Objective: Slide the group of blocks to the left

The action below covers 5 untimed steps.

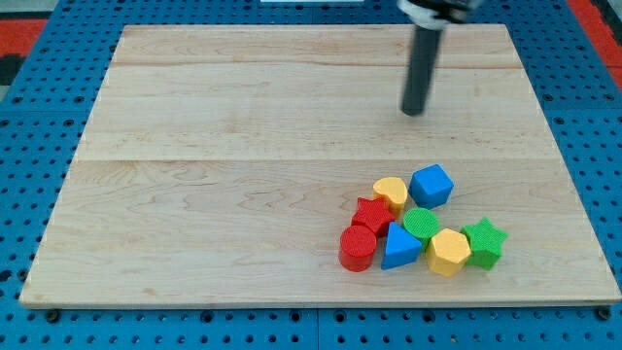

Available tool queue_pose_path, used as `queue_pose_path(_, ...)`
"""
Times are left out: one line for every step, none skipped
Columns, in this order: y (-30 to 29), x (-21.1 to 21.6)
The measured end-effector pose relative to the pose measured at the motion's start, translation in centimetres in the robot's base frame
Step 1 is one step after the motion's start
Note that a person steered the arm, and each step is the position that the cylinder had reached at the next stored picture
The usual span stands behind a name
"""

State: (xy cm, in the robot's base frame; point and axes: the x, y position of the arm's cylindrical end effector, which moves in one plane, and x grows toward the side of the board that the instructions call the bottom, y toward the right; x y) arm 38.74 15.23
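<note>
A tight group of blocks lies at the board's lower right. It holds a blue cube [431, 185], a yellow heart-like block [391, 192], a red star [371, 214], a green cylinder [422, 224], a red cylinder [358, 248], a blue triangle [399, 247], a yellow hexagon [449, 252] and a green star [484, 241]. My tip [414, 112] stands on the board above the group toward the view's top, well apart from the blue cube and touching no block.
The blocks rest on a pale wooden board [243, 194]. A blue pegboard surface [39, 311] surrounds it, with red patches at the top corners.
</note>
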Motion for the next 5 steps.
queue_pose_path(3.9,7.2)
queue_pose_path(10.3,11.9)
queue_pose_path(9.6,17.9)
queue_pose_path(1.6,17.9)
queue_pose_path(1.8,17.8)
